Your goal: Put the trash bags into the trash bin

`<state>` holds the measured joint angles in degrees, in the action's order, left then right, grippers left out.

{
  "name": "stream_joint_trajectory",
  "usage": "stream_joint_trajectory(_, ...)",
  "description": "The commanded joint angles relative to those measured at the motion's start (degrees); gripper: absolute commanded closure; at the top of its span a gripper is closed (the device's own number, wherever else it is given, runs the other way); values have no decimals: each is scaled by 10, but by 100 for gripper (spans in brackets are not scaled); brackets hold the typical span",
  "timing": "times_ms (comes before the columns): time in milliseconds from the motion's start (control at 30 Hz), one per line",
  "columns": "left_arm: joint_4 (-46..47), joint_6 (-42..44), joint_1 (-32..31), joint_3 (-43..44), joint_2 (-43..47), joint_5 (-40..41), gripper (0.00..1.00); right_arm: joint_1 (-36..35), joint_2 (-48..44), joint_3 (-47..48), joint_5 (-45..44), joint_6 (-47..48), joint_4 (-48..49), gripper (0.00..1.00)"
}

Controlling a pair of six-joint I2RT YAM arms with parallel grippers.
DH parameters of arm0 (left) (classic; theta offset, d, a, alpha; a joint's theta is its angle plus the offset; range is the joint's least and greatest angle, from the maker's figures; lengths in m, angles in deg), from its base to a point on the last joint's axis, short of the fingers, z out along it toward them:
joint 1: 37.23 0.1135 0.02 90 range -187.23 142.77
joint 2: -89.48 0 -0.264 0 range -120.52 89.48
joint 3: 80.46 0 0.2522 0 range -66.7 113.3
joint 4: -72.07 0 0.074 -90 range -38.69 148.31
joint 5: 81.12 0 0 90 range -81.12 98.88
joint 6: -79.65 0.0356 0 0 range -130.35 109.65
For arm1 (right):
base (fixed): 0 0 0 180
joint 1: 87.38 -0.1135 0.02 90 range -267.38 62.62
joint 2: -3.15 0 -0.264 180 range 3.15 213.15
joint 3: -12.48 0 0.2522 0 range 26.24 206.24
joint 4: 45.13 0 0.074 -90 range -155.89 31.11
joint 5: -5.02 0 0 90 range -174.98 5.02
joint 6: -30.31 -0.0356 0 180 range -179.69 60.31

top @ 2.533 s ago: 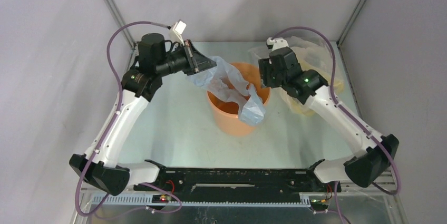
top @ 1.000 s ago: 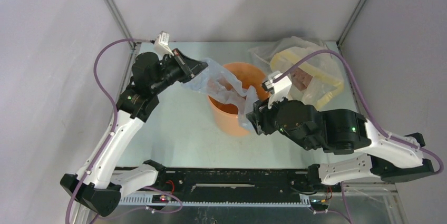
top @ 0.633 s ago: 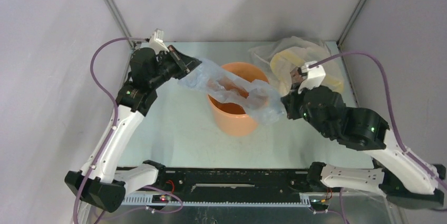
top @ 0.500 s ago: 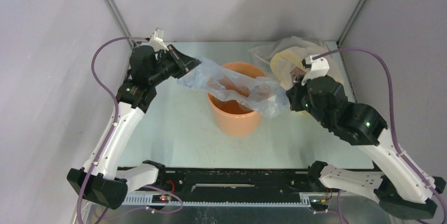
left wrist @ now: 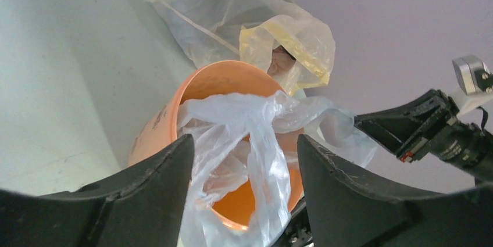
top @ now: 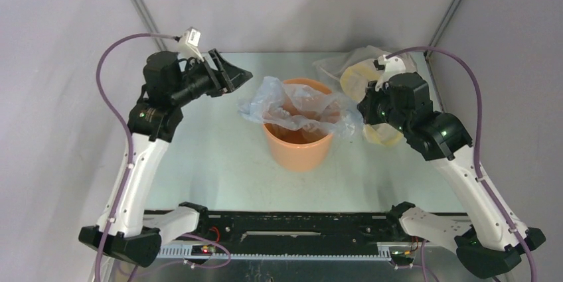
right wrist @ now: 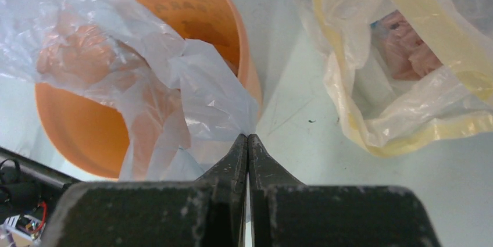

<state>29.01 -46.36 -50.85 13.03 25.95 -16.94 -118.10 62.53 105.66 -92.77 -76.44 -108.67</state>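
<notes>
The pale trash bag [top: 297, 104] lies draped across the orange bin [top: 299, 152]'s mouth, sagging partly inside. The right gripper [right wrist: 248, 138], just right of the rim, clamps the bag's right corner. The left gripper [top: 238, 77]'s 2 fingers gape empty, left of the bag, not touching it.

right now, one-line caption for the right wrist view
The right fingers shut on a corner of the trash bag draped across the orange bin.
</notes>
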Motion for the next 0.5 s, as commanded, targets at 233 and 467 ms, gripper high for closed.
stream_joint_trajectory(233,-112,267,-141,49,65,193,1,2,6,21,57,21,25,100)
stream_joint_trajectory(467,-129,347,-231,59,28,345,0,2,6,21,63,19,20,100)
